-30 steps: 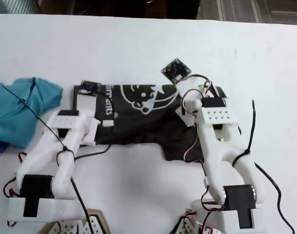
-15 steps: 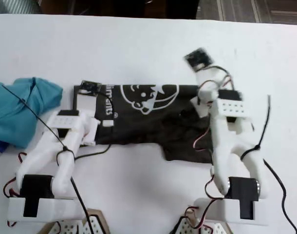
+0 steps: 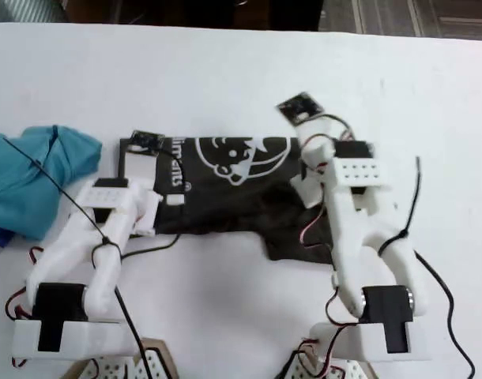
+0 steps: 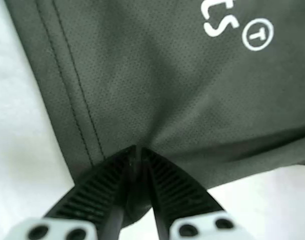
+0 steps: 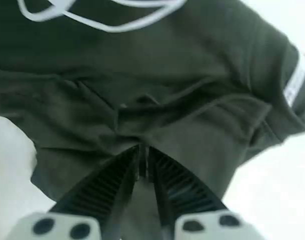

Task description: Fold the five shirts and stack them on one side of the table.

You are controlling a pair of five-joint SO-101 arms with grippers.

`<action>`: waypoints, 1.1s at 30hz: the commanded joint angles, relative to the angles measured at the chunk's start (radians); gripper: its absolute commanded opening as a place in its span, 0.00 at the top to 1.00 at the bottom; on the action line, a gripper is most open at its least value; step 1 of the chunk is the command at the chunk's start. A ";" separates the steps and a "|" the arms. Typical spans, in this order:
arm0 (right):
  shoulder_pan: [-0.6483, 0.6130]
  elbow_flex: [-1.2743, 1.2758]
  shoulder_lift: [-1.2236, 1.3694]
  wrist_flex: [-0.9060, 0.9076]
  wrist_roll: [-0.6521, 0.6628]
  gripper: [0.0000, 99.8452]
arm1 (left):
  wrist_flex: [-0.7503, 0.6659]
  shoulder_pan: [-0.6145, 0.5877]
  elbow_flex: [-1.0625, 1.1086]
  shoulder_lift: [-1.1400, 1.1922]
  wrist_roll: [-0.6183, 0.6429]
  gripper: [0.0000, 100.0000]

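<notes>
At mid-table the black shirt (image 3: 225, 189) lies spread; my left gripper (image 4: 137, 151) pinches a tuck of its cloth, and my right gripper moves over it, closed but empty. I judge the thin pinch could slip if I lift unevenly, crumpling the fold.

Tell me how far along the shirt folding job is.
Done: nothing looks folded or stacked yet on the white table. In hand: the black printed fabric shirt lies spread out, left jaws shut on it, right jaws closed but empty, moving over it. Left: that fold, plus the crumpled teal fabric shirt at the table's side.
</notes>
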 commanded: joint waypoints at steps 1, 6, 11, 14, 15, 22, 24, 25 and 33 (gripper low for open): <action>-0.044 0.008 0.027 -0.093 -0.006 0.98 | -0.018 -0.018 0.002 -0.011 0.006 0.97; -0.033 0.008 0.091 -0.223 -0.006 0.98 | -0.018 -0.018 0.002 -0.011 0.006 0.97; 0.030 0.008 0.093 -0.300 -0.118 0.98 | -0.018 -0.018 0.002 -0.011 0.008 0.97; 0.081 0.006 0.093 -0.321 -0.192 0.98 | -0.018 -0.018 0.002 -0.011 0.008 0.97; 0.099 0.006 0.093 -0.320 -0.201 0.98 | -0.018 -0.018 0.002 -0.011 0.008 0.97; 0.222 0.006 -0.010 -0.151 -0.203 0.98 | -0.020 -0.018 0.002 -0.011 0.008 0.97; 0.223 0.008 -0.038 -0.102 -0.184 0.98 | -0.020 -0.018 0.002 -0.011 0.008 0.97; 0.214 0.012 -0.045 -0.087 -0.157 0.98 | -0.020 -0.018 0.002 -0.011 0.008 0.97; 0.108 0.026 0.025 -0.133 -0.110 0.98 | -0.020 -0.018 0.002 -0.011 0.008 0.97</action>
